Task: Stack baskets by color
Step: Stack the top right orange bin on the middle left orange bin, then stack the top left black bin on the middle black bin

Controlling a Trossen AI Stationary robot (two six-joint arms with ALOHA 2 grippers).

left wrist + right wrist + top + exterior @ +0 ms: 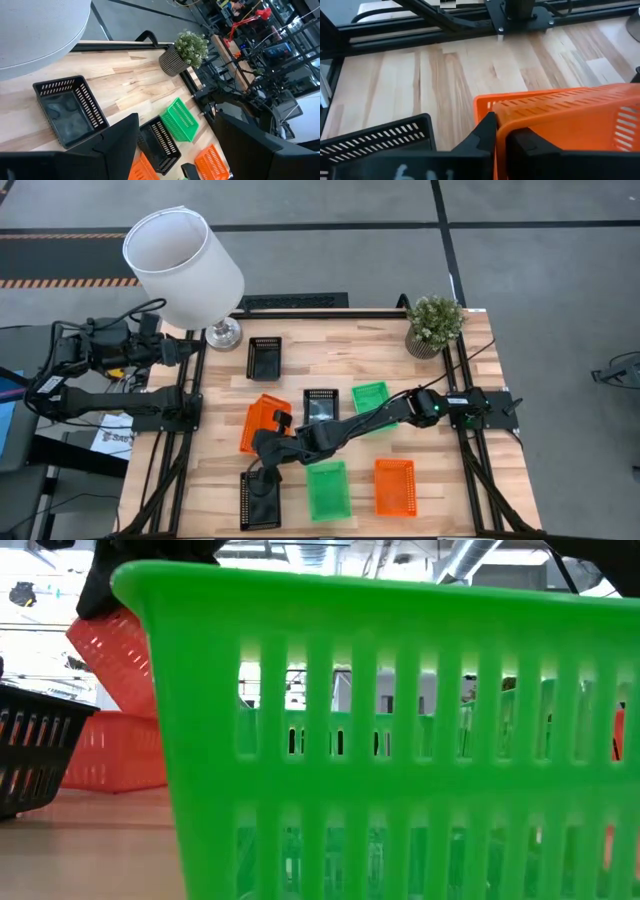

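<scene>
My right gripper [272, 442] reaches across the table to the left of centre. It is shut on the rim of an orange basket [560, 120], its fingers [485, 132] on either side of the wall. That basket [115, 645] hangs tilted over a second orange basket [115, 750]. A third orange basket [395, 486] lies front right. Green baskets lie at centre right [372, 406] and front centre [328, 489]. Black baskets sit at the back [265, 358], centre [320, 406] and front left [260, 500]. My left gripper [188, 350] waits open off the table's left edge.
A white lamp [185, 265] stands at the back left corner and a potted plant [434, 325] at the back right. The front green basket [400, 740] fills most of the low view. Bare wood [470, 75] lies beyond the held basket.
</scene>
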